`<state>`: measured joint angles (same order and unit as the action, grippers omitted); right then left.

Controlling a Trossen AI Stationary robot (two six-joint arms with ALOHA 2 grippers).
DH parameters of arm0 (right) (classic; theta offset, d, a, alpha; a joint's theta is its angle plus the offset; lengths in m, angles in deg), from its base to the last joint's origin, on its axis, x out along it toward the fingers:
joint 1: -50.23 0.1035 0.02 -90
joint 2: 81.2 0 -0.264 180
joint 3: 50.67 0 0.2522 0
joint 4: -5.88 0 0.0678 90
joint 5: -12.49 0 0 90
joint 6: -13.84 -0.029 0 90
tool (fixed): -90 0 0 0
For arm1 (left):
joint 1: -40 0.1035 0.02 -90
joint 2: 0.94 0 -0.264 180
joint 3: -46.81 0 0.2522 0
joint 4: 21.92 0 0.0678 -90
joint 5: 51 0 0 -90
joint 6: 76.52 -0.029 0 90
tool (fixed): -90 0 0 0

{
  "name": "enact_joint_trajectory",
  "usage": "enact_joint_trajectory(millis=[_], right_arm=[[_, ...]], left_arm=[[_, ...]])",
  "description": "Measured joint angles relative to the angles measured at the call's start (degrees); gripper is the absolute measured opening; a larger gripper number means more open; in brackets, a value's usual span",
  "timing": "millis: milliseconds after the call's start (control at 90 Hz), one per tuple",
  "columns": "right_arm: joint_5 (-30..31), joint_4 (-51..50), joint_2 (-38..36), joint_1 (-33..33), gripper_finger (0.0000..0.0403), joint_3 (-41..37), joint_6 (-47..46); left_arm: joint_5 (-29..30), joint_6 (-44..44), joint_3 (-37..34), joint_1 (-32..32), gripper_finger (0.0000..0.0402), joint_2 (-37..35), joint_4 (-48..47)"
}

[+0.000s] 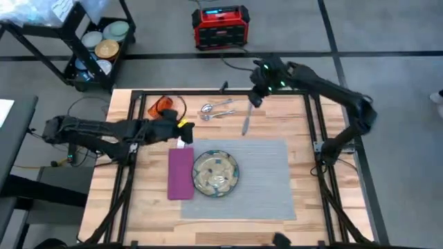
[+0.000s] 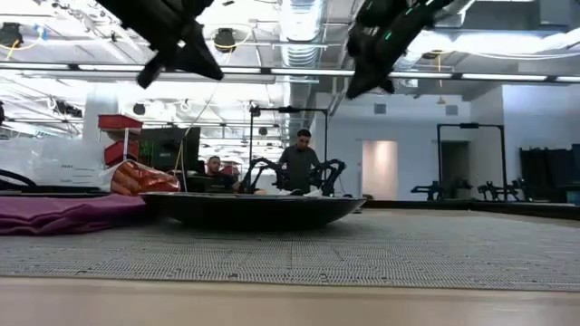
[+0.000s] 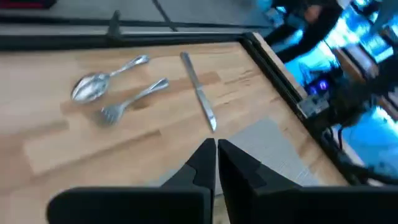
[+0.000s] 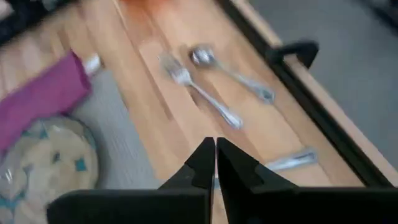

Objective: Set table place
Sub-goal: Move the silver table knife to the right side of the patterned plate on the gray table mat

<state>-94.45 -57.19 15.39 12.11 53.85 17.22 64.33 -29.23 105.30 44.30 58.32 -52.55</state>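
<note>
On the worktop, the plate sits on the placemat, napkin at its left, fork, spoon and knife behind.

Plate and magenta napkin on placemat; cutlery on bare table.

Grey floor with dark seam lines around the work area. Red and black box on the floor, black cable running off it. Black cart holding stacked bowls. Low view: open hall, white walls, bright ceiling strip lights, exposed silver duct. Two people far back. Pale door, dark frame stands.
</note>
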Motion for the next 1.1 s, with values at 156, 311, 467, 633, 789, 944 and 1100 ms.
enact_joint_trajectory(millis=[156,311,467,633,789,944,1100], right_arm=[[-9.1,-5.25,10.89,-1.41,0.0053,10.02,7.33],[-14.48,-5.74,18.38,-0.04,0.0107,16.73,10.18],[-14.92,-4.24,22.65,2.04,0.0154,18.73,14.79],[-14.44,-3.75,25.78,2.67,0.0178,18.73,16.0],[-7.21,-5.27,29.08,2.52,0.0178,18.65,11.12],[-4.35,-6.7,29.44,0.22,0.0166,18.66,5.51],[-3.89,-9.56,28.72,-3.16,0.0152,18.67,2.6]], left_arm=[[-8.79,-7.01,0.0,4.56,0.0,-0.02,1.23],[-13.22,-8.56,0.0,5.37,0.0022,0.03,1.32],[-15.23,-8.69,0.0,5.11,0.0075,0.03,1.31],[-16.4,-9.11,0.0,5.07,0.013,0.03,1.25],[-16.31,-9.94,0.0,5.11,0.0159,0.03,0.75],[-16.02,-9.63,0.0,5.29,0.0161,0.01,-0.62],[-15.81,-9.29,0.0,5.35,0.0162,0.01,-1.82]])
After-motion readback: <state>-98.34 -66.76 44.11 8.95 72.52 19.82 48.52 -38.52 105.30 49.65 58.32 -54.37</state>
